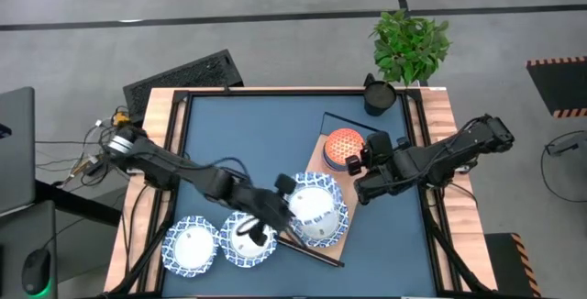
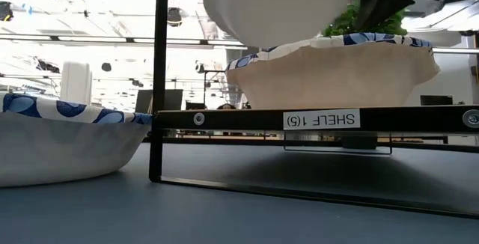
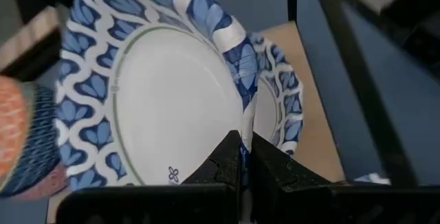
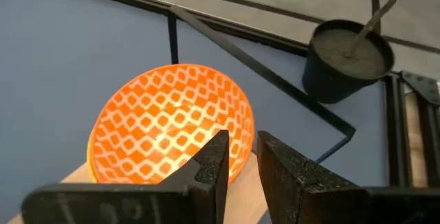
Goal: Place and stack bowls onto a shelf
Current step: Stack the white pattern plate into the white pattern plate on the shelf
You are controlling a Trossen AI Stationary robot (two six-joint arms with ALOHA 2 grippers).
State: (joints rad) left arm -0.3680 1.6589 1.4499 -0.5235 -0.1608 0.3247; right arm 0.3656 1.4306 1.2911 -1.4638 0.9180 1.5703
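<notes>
The shelf point(image 1: 323, 157), a light-wood board on a black wire frame point(image 2: 299, 119), lies slantwise right of the table's middle. An orange patterned bowl point(image 1: 344, 143) sits on its far end, and my right gripper point(image 4: 242, 157) is slightly open, just short of it. On the near end rests a white bowl with a blue rim point(image 1: 337, 229). My left gripper point(image 3: 246, 159) is shut on a second such bowl point(image 3: 158, 93), held tilted just above that one point(image 2: 277, 4). Two more white bowls point(image 1: 191, 244) point(image 1: 248, 239) sit on the table at the near left. My left gripper pinches the blue-patterned rim point(image 3: 242, 124) of the white bowl between its two fingers. It comes from the table's left, slanting down. The bowl is lifted clear and steeply tilted, its inside toward the wrist, above the bowl on the shelf point(image 3: 278, 107). My right gripper has nothing between its fingers, which are short of the orange bowl. It comes from the table's right, slanting down. The bowl sits upright on the shelf board.
A dark pot point(image 1: 378, 95) holding a green plant point(image 1: 411, 42) stands at the table's far right corner, close behind the shelf's far end. The table's raised wooden edges point(image 1: 160, 134) run along both sides. Bare blue table point(image 1: 248, 134) lies at the far left.
</notes>
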